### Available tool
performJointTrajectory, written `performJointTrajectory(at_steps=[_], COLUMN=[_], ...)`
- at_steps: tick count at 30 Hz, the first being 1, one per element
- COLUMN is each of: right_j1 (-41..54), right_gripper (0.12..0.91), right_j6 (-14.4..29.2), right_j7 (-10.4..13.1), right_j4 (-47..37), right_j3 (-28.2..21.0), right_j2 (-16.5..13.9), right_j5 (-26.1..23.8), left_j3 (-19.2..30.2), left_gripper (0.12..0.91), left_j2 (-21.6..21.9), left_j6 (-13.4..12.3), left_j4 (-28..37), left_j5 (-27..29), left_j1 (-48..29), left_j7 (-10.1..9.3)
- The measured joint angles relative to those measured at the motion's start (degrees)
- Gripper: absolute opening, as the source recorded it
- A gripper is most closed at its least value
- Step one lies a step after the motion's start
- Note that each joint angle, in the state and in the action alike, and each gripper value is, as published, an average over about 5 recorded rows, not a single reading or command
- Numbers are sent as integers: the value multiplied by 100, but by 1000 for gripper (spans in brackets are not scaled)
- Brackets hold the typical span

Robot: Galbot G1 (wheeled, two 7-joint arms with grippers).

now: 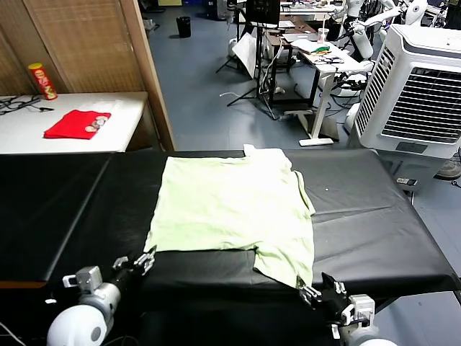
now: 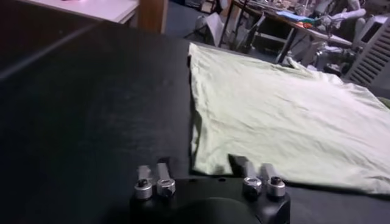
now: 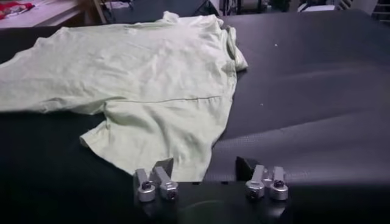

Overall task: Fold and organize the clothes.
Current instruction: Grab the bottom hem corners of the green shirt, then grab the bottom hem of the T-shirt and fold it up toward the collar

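On the black bench [image 1: 374,216], pale green T-shirt [image 1: 230,209] lies spread flat, one sleeve hanging toward the near edge. Left tool [image 1: 144,259] spread wide at the shirt's near-left corner, gripping nothing. Right tool [image 1: 310,292] also wide, at the sleeve's hem, one fingertip [image 3: 163,167] touching fabric, not clamped.

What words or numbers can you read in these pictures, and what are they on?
No text can be read.
Red can on the white table: it has a label, too small to read.
Red garment: a small patch, too blurred to read.
T-shirt on the black table: no print showing.
White cooler: no readable label.
Left gripper and right gripper: no markings.
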Motion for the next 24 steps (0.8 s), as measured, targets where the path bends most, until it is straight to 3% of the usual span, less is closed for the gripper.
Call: performJointTrajectory(at_steps=[2, 5, 13, 17, 24], right_j1=[-39, -124, -588, -609, 145], right_gripper=[152, 121, 121, 121, 121], right_j6=[27, 40, 100, 350, 1031], right_j7=[12, 33, 76, 1, -234], right_j4=[48, 196, 780, 802, 84], right_j3=[12, 63, 291, 378, 302], right_j2=[19, 38, 32, -49, -308], right_j5=[-18, -28, -25, -15, 145], left_j3=[10, 1, -216, -309, -266], left_gripper=[183, 125, 127, 127, 127], left_j2=[-8, -19, -62, -123, -263], left_j6=[-2, -1, -34, -131, -653], left_j4=[-5, -69, -663, -1060, -1244], left_j5=[11, 8, 7, 27, 234], left_j1=[17, 83, 558, 963, 944], left_j7=[5, 5, -66, -86, -139])
